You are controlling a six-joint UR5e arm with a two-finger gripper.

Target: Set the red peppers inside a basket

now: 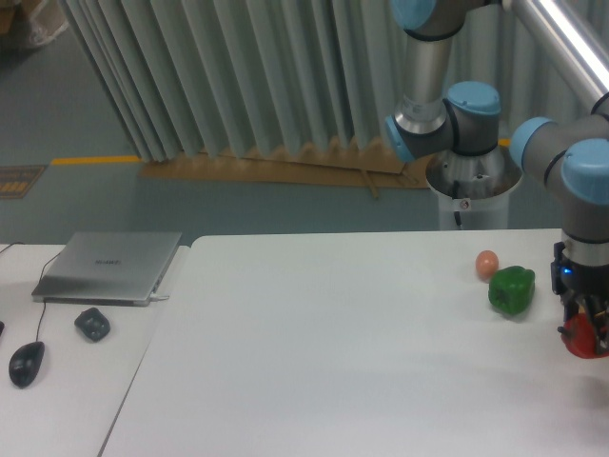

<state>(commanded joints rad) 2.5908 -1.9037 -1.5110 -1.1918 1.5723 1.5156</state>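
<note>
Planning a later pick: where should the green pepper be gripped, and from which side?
Grip the green pepper across its rounded body, coming straight down from above. It sits free on the table, with the small ball close behind-left, so a sideways approach is likely riskier.

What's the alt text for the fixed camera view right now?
At the right edge of a white table, the robot arm's pincer grips a red pepper, held just above the tabletop. A green pepper and a small orange-pink ball sit to its left; a closed laptop and mouse lie far left.
</note>
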